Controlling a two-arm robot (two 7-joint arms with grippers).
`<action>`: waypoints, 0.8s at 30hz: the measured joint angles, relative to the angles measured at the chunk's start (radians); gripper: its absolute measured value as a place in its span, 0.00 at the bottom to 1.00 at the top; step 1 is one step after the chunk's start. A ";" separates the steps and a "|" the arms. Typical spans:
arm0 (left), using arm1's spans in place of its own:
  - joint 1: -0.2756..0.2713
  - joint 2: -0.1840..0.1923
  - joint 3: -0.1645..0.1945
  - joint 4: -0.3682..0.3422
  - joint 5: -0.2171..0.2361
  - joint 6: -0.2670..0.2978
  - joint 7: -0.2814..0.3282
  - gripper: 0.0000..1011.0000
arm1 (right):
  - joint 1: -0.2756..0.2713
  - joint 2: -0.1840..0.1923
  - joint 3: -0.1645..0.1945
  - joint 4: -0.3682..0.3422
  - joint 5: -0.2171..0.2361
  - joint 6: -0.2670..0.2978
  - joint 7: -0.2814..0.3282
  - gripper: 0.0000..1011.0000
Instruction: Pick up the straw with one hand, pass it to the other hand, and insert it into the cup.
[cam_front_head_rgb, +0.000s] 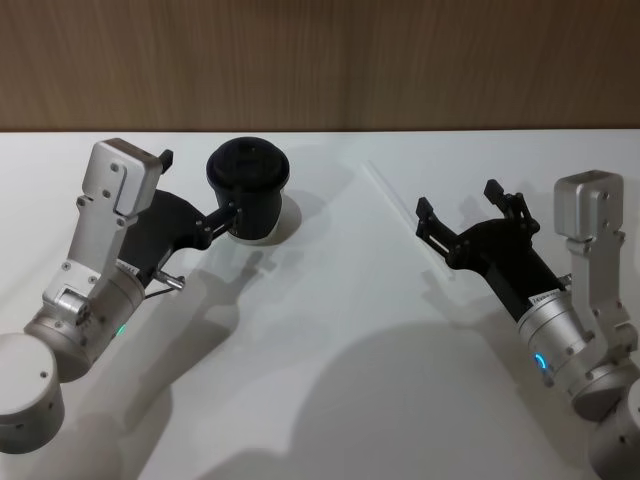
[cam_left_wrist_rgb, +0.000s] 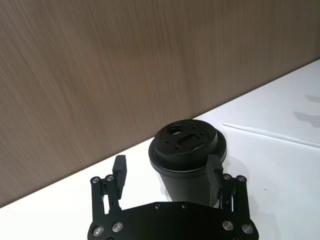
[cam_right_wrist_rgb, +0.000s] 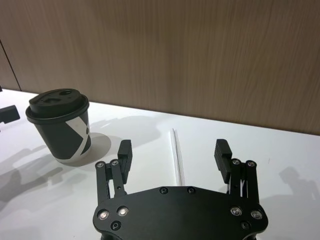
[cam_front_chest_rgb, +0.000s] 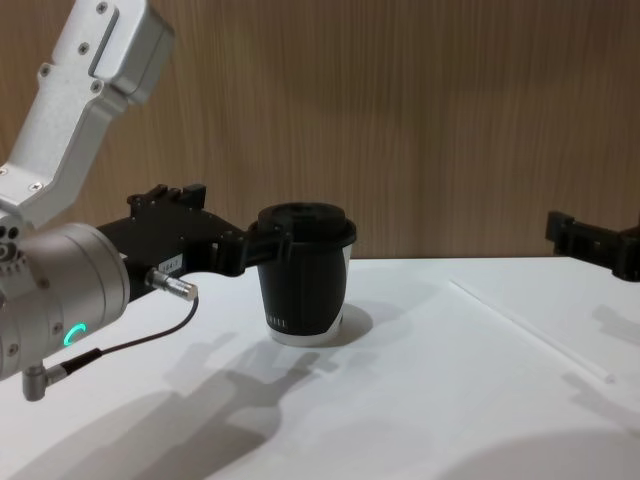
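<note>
The smooth black cup (cam_front_head_rgb: 250, 190) with its black lid stands upright at the back left of the white table (cam_front_head_rgb: 330, 380). My left gripper (cam_front_head_rgb: 198, 187) is open beside it, and one fingertip (cam_left_wrist_rgb: 214, 167) is close against the cup's (cam_left_wrist_rgb: 187, 160) side. The thin white straw (cam_front_head_rgb: 405, 215) lies flat on the table, right of the cup. My right gripper (cam_front_head_rgb: 460, 202) hovers open over the straw. In the right wrist view the straw (cam_right_wrist_rgb: 176, 155) runs between the spread fingers of that gripper (cam_right_wrist_rgb: 174, 146). The chest view shows the cup (cam_front_chest_rgb: 303, 270) and the straw (cam_front_chest_rgb: 530, 335) apart.
A wood-panelled wall (cam_front_head_rgb: 320, 60) runs along the table's far edge. A thin black cable (cam_front_chest_rgb: 120, 345) hangs from my left wrist. The white table extends bare in front of the cup and between the two arms.
</note>
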 joint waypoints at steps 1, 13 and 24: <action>0.000 0.000 0.000 0.000 0.000 0.000 0.000 0.99 | 0.000 0.000 0.000 0.000 0.000 0.000 0.000 0.99; 0.000 0.000 0.000 0.000 0.000 0.000 0.000 0.99 | 0.000 0.000 0.000 0.000 0.000 0.000 0.000 0.99; 0.000 0.000 0.000 0.000 0.000 0.000 0.000 0.99 | 0.000 0.000 0.000 0.000 0.000 0.000 0.000 0.99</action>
